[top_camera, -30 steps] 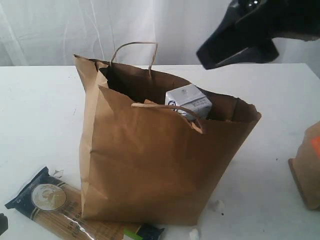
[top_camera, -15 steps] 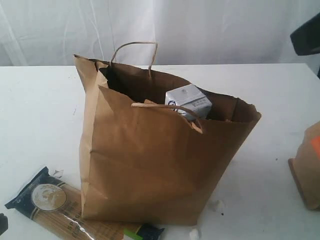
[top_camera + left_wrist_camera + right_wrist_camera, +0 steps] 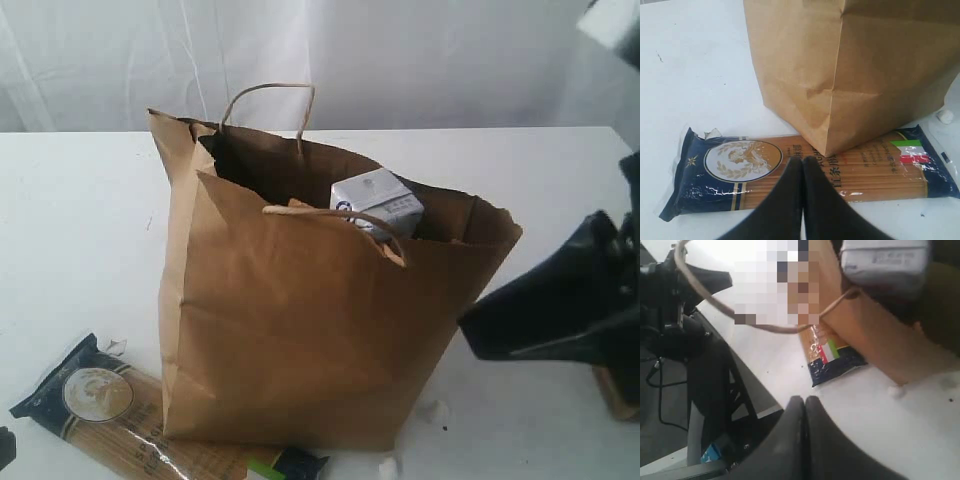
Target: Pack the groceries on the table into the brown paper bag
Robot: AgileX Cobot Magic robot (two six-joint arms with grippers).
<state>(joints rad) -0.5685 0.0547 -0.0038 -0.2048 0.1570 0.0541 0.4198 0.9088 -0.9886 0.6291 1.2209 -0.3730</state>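
Left gripper (image 3: pixel 802 161) hangs low with its fingers pressed together, nothing between them, just over the spaghetti pack (image 3: pixel 740 161). That pack lies flat on the table (image 3: pixel 70 220) at the near left, and the near corner of the brown paper bag (image 3: pixel 300 330) overlaps its middle. The bag stands upright mid-table, mouth open. The small white-blue carton (image 3: pixel 378 203) sits inside it, its top showing above the rim. On the right, the right gripper (image 3: pixel 802 399) is closed too and empty, well above the table beside the bag's right wall. Behind it, a sliver of the brown pouch (image 3: pixel 612 393) shows at the right edge.
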